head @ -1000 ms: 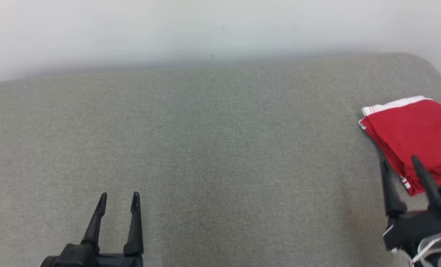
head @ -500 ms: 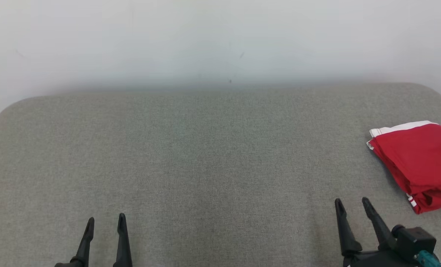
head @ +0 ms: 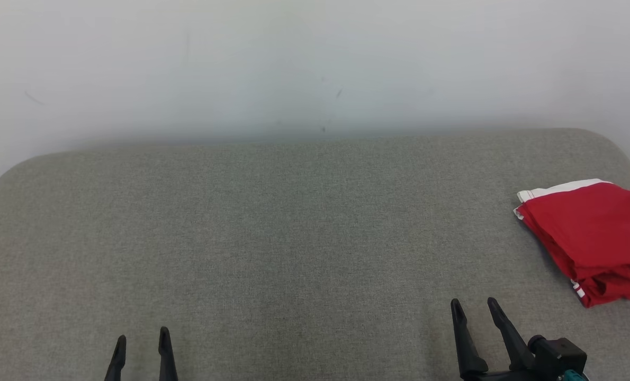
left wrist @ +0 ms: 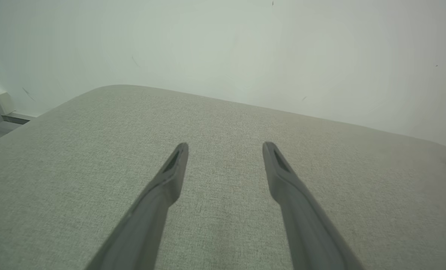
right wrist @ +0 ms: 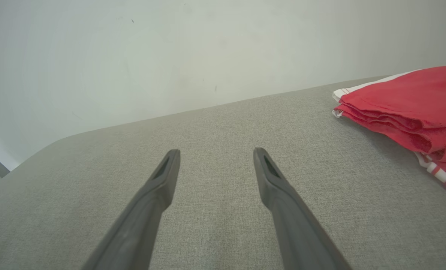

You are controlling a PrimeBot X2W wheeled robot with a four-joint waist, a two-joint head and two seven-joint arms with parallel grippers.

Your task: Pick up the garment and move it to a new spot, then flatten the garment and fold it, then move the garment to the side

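- Garment [head: 590, 238] lies folded at the right edge of the grey cushion [head: 294, 238]
- Left gripper [head: 141, 335] and right gripper [head: 473, 301] both spread, empty
- Risk: the loose layers may slump or slide off that edge

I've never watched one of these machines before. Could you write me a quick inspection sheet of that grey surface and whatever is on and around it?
Surface: grey woven pad with rounded far corners.
Job's things: red garment with white trim, folded, lying at the pad's right edge.
Clutter: nothing seen.
Pincers: left pincer open and empty, at the near left; right pincer open and empty, at the near right, apart from the garment.
Cables: nothing seen.
Surroundings: plain pale wall behind the pad.
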